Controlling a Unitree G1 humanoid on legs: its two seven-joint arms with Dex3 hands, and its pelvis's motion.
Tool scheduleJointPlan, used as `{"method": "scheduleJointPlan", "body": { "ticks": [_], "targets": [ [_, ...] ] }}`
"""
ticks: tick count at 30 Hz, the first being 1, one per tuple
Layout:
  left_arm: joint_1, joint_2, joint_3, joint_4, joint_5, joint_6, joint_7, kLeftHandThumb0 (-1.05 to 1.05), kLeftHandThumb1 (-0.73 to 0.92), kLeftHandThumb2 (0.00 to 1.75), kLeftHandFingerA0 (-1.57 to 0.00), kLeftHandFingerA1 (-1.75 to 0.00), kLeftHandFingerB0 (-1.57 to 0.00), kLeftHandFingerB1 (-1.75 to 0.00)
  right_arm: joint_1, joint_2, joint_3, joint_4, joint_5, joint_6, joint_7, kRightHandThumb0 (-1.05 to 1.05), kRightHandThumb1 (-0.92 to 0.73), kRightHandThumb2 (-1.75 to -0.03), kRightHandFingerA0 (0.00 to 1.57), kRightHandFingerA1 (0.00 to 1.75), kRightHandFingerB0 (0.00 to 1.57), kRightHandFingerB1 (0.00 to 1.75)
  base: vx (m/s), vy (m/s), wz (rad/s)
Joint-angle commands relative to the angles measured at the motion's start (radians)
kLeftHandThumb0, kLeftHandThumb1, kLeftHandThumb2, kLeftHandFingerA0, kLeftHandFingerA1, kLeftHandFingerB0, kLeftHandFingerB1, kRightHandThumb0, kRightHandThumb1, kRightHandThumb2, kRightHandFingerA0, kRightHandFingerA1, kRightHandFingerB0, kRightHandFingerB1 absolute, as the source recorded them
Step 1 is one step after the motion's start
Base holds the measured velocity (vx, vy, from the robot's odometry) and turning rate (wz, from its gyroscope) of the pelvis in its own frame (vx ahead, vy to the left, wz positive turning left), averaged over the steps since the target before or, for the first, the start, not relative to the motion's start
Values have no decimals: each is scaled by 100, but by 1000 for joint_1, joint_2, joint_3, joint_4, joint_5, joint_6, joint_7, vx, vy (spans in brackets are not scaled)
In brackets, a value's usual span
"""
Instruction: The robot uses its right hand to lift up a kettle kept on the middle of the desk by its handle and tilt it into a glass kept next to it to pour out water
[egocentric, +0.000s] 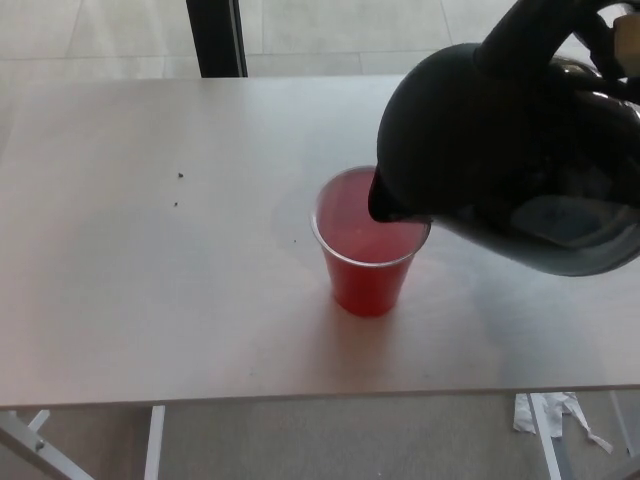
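The rounded black kettle (500, 160) tilts, spout over the red plastic cup (367, 250) on the white bench (150, 280); the right hand's grip is hidden.

No readable text, label, brand, number or sign appears on the kettle (500, 150), the cup (368, 270) or the desk (150, 280).
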Motion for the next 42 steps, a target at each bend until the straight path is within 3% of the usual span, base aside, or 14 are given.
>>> {"method": "scheduleJointPlan", "body": {
  "ticks": [1, 2, 4, 8, 10, 17, 19, 25, 31, 32, 33, 34, 40, 42],
  "targets": [
    [-13, 10, 5, 10, 7, 17, 11, -72, 83, 65, -64, -55, -38, -48, -33, 1, 32, -52, -48, 23, -6, -31, -49, -102, 85, 161, 74, 81, 0, 0, 0],
    [-15, 10, 4, 11, 8, 18, 11, -72, 83, 65, -64, -55, -38, -48, -33, 0, 32, -53, -49, 25, -5, -31, -49, -102, 85, 161, 74, 81, 0, 0, 0],
    [-8, 15, -2, 8, 16, 10, 4, -72, 85, 65, -64, -55, -38, -47, -18, 16, 42, -94, -27, 24, 19, -28, -46, -107, 91, 175, 83, 142, 0, 0, 0],
    [-14, 17, -1, -3, 13, 36, 11, -71, 84, 65, -64, -54, -38, -46, -8, 5, 75, -124, -47, 30, 32, -28, -47, -105, 91, 175, 71, 165, 0, 0, 0],
    [-8, 18, 0, -18, 12, 29, 6, -73, 85, 65, -62, -55, -37, -47, -33, 13, 121, -146, -98, 84, 14, -24, -48, -106, 94, 175, 78, 124, 0, 0, 0],
    [-10, 21, 1, -32, 11, 34, 3, -73, 85, 65, -62, -55, -37, -48, -46, -23, 218, -166, -188, 36, 19, -22, -48, -110, 93, 175, 76, 150, 0, 0, 0],
    [-12, 22, -3, -38, 15, 42, 8, -74, 85, 65, -61, -55, -38, -48, -51, -33, 255, -172, -229, 33, 13, -24, -54, -97, 95, 175, 77, 130, 0, 0, 0],
    [1, 18, -2, -63, 13, 46, 6, -74, 85, 65, -61, -56, -37, -48, -35, -34, 302, -177, -283, -34, 3, -21, -39, -119, 96, 175, 70, 175, 0, 0, 0],
    [-11, 18, 1, -57, 9, 51, 6, -72, 85, 65, -59, -56, -37, -49, -64, -28, 374, -180, -382, -36, 15, -27, -42, -110, 94, 175, 68, 171, 0, 0, 0],
    [-10, 18, 0, -60, 10, 52, 6, -73, 85, 65, -60, -55, -38, -49, -69, -27, 383, -181, -394, -33, 21, -29, -48, -95, 94, 175, 74, 131, 0, 0, 0],
    [-7, 19, -2, -65, 12, 57, 7, -73, 85, 65, -60, -55, -37, -48, -75, -25, 397, -184, -413, -26, 29, -24, -52, -92, 115, 171, 74, 129, 0, 0, 0],
    [-3, 20, -1, -71, 12, 64, 7, -73, 85, 65, -61, -55, -37, -48, -79, -21, 412, -184, -436, -28, 25, -31, -56, -84, 93, 175, 76, 131, 0, 0, 0],
    [10, 18, -2, -96, 17, 66, 10, -73, 86, 66, -61, -56, -37, -48, -94, 23, 464, -172, -515, -74, 4, -27, -49, -95, 94, 175, 67, 170, 0, 0, 0],
    [8, 12, -7, -87, 20, 62, 13, -73, 87, 66, -61, -53, -37, -47, -119, 29, 498, -157, -567, -69, 28, -29, -52, -84, 92, 175, 73, 136, 0, 0, 0]
  ]
}}
